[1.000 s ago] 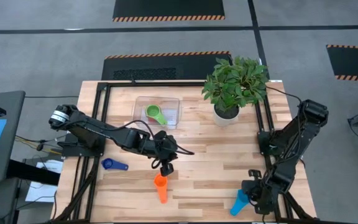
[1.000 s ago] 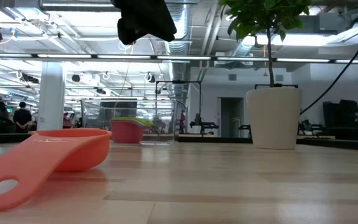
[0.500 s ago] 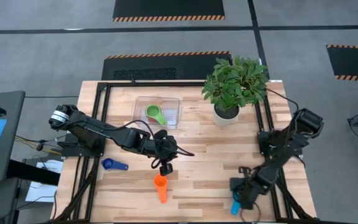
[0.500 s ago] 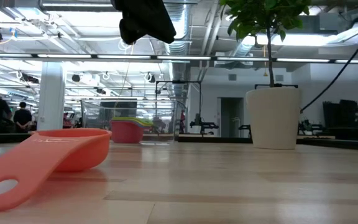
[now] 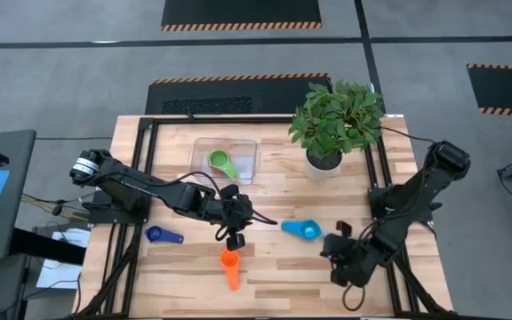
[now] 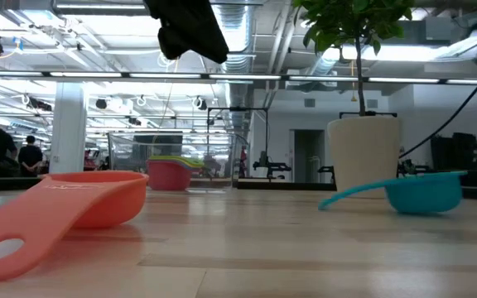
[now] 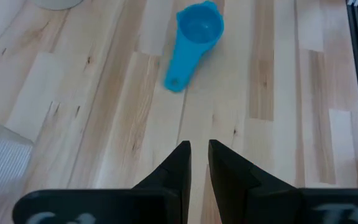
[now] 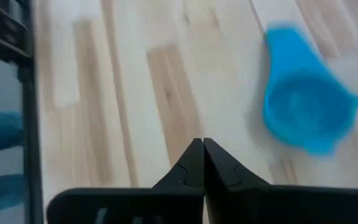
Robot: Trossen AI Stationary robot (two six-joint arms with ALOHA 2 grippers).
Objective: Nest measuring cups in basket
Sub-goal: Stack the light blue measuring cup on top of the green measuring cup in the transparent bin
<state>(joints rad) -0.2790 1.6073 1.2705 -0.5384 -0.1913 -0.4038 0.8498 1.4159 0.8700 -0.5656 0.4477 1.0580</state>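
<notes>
Here the light blue cup [image 5: 302,229] lies loose on the wooden table [image 5: 327,267], bowl up, between the two arms, while the green cup [image 5: 221,163] sits in the clear basket [image 5: 247,151] near the potted plant [image 5: 336,120]. The orange cup [image 5: 229,267] and dark blue cup [image 5: 163,236] lie apart nearer the front edge. The right gripper [image 5: 334,247], just beside the light blue cup, is pinched fully together and empty; the left gripper [image 5: 236,238] hangs above the orange cup with a narrow gap, holding nothing.

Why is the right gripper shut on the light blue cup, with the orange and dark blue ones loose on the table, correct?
Not quite. The right gripper is shut but empty: the high view shows the light blue cup lying free on the table. The orange cup and dark blue cup are loose.
</notes>
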